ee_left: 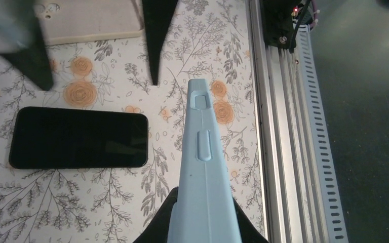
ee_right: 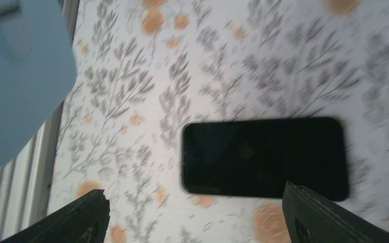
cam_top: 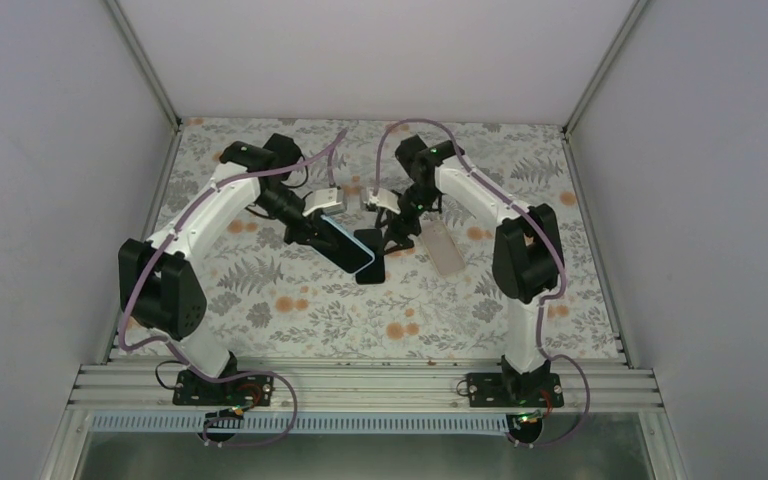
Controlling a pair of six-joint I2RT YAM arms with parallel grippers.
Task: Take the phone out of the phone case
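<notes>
While my left gripper (ee_left: 202,225) clamps one light-blue rubbery phone case (ee_left: 202,162) with a black phone in it edge-on, another black slab phone (ee_left: 78,137) lies flat on the floral tablecloth (ee_left: 106,202). My right gripper (ee_right: 195,192) hangs spread wide and empty-handed above it. A second, beige case (cam_top: 443,248) lies nearby.

Phone (ee_left: 78,137) flat on table (ee_left: 106,207); case (ee_left: 202,167) beside it, held in left claw (ee_left: 202,225).

No legible text, label, brand or number anywhere.
</notes>
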